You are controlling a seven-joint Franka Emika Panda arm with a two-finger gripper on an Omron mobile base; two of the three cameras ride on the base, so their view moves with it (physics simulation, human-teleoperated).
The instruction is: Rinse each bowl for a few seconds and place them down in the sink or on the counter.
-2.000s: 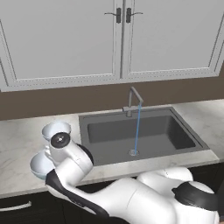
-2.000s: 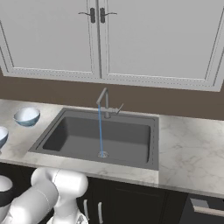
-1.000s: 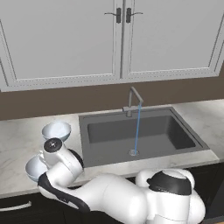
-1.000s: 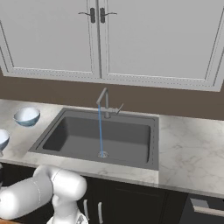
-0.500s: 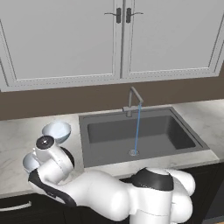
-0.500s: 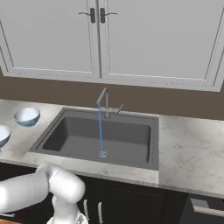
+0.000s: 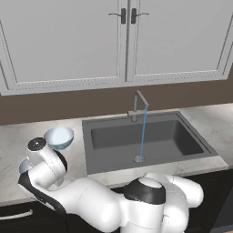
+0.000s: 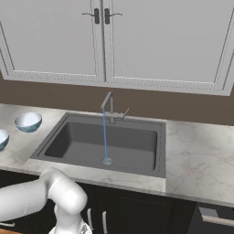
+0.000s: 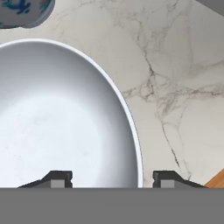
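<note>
The near bowl (image 9: 65,118) sits on the bench (image 9: 175,65) left of the sink (image 7: 145,141). The jaws are open, straddling its rim. It looks smooth, slippery and breakable, so pinch the rim firmly.

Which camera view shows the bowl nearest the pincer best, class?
The hand view: the near bowl shows its whitish inside and rim, close up. In the left base view the arm hides most of it; the right base view crops it.
</note>
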